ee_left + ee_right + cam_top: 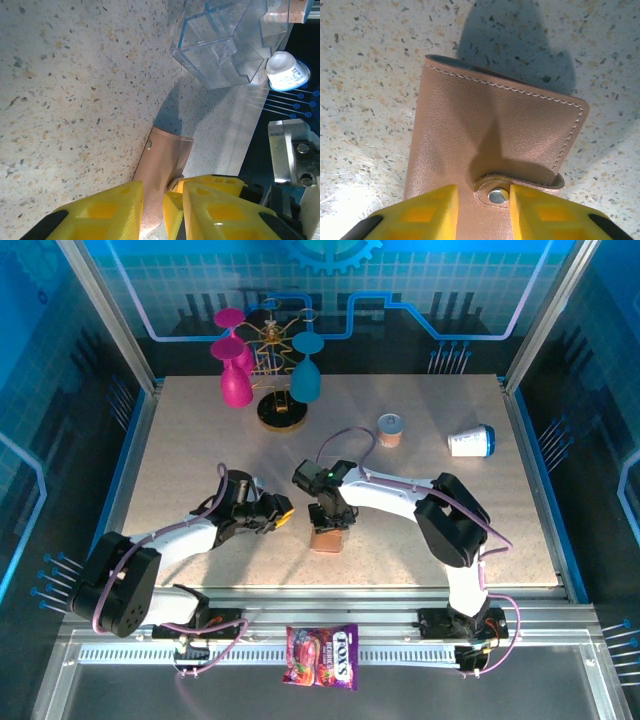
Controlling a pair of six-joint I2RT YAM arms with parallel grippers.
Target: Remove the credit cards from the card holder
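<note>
While the speckled table (499, 481) is holding the shut brown wallet (327, 540) near its front, the left gripper (161, 195) is in the air a little to the left of the wallet, part open and not touching it. The right gripper (484, 200) is hanging over the wallet, fingers (420, 215) a little apart around the snap (498, 195).

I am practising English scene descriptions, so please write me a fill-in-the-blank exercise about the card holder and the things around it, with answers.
1. The fingers of the right gripper are ____ in colour.
2. The card holder has its strap snapped down, so it is ____ (open or closed).
3. The white-and-blue cup lies on its ____.
4. The pink wine glasses hang upside ____ from the rack.

Missing words: yellow; closed; side; down.
</note>
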